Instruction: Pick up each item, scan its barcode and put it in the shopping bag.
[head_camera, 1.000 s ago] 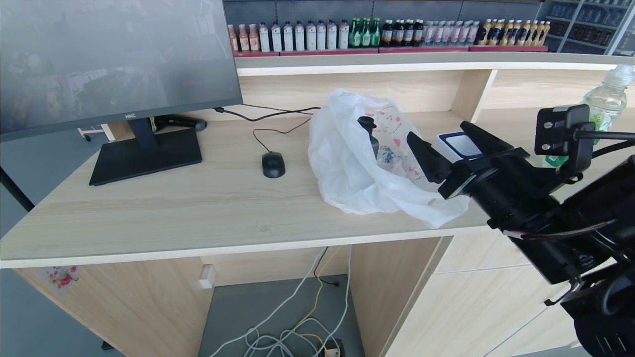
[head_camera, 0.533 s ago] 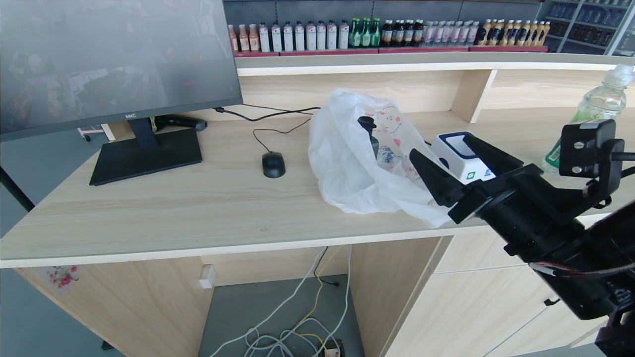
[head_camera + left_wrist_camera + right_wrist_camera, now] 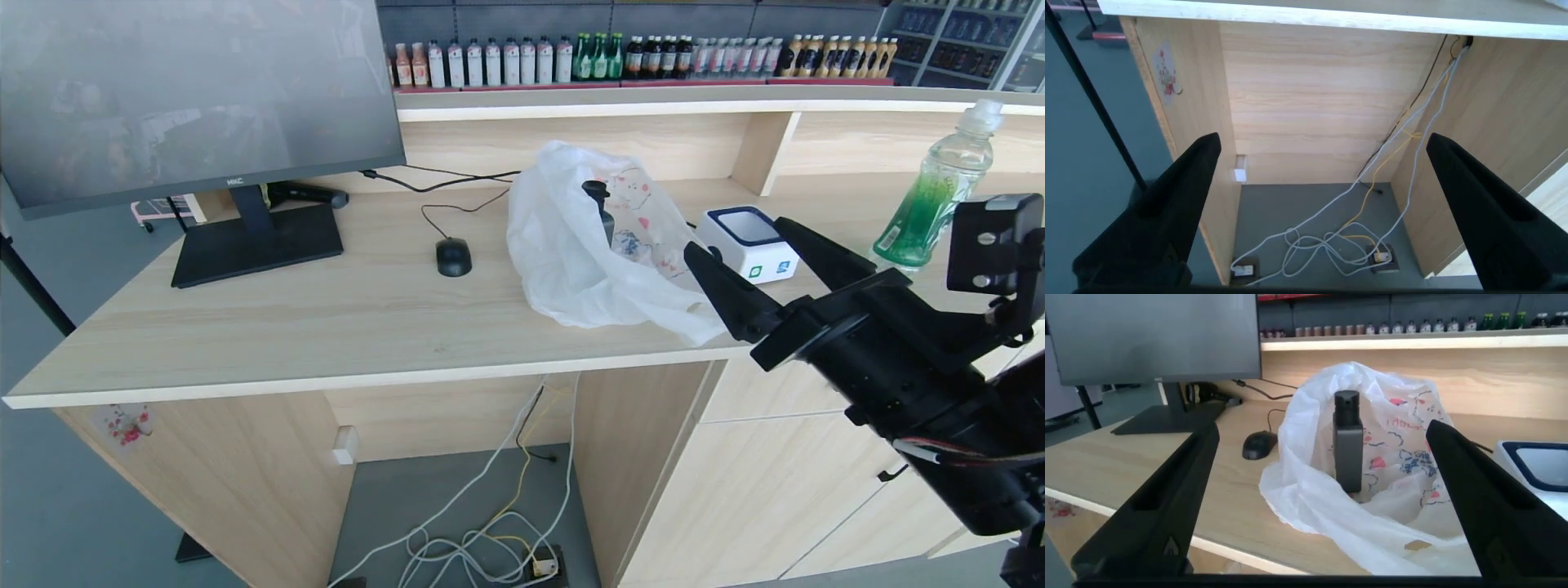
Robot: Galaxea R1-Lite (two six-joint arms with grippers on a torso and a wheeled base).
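Hovering: right pincer, spread wide, empty. Shopping bag (dark bottle upright inside) on worktop just ahead of it; scanner beside bag, farther ahead. Left pincer, equally wide, just above worktop level.

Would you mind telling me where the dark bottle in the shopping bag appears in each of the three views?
Head view: the dark bottle stands upright in the shopping bag, mid-way along the counter.
Right wrist view: upright inside the bag.
Left wrist view: not in it.
Shared landmark: the mouse beside the bag.
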